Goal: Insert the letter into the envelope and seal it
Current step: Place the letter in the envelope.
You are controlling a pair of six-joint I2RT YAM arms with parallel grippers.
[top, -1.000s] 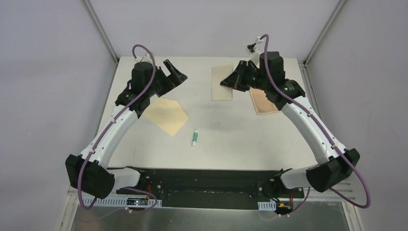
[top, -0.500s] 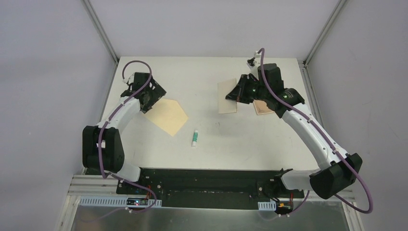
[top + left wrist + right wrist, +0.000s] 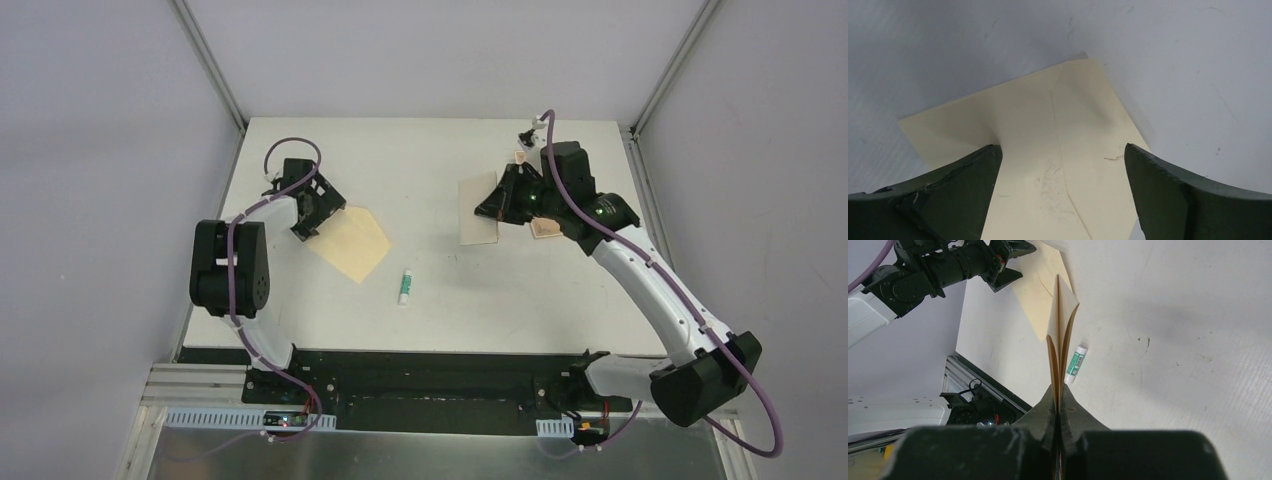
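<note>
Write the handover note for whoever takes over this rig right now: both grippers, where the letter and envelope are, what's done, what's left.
Left gripper: jaws open, over the left end of the envelope, gripping nothing.
Right gripper: jaws shut on the letter, held up on edge, right of centre.
Envelope: flat on the table, left of centre. A small white-green tube lies on the table between the envelope and the letter.
Done: the letter is picked up.
Left: slide the letter into the envelope, then seal it.

Folded cream letter (image 3: pixel 472 224) held aloft; tan envelope (image 3: pixel 355 245) lies flat.
</note>
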